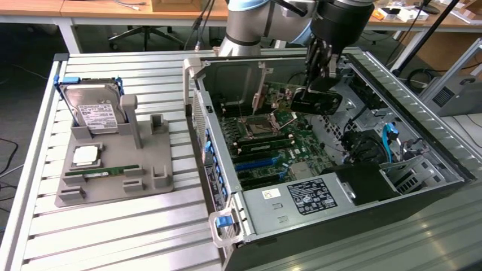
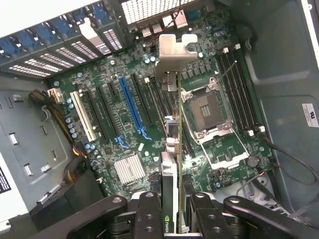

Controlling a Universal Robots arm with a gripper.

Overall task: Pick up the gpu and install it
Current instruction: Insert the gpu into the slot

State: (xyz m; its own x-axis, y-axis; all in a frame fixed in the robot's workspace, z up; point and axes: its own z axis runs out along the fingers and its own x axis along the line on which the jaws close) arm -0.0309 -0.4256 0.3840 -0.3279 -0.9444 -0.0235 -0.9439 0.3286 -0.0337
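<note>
My end effector (image 2: 172,211) is clamped on the gpu (image 2: 173,144). I hold it on its edge above the motherboard (image 2: 124,99), inside the open case (image 1: 226,76). The case lies at the worktop's (image 1: 113,231) edge on the exterior view's right. The card's bracket (image 2: 174,52) points to the slotted wall of the case.

The arm (image 1: 245,25), in the upper middle of the exterior view, is a thick silver-grey tube with a pale blue cap ring (image 1: 249,4) at its joint. Beside it is a glossy black cylindrical wrist section (image 1: 342,17). The tool (image 1: 322,70) under that is all black, built of slim linked bars. In the wrist view the tool (image 2: 174,211) has matte black link arms with rounded ends, round recessed pivot screws (image 2: 118,200), and two flat inner fingers (image 2: 148,214).
</note>
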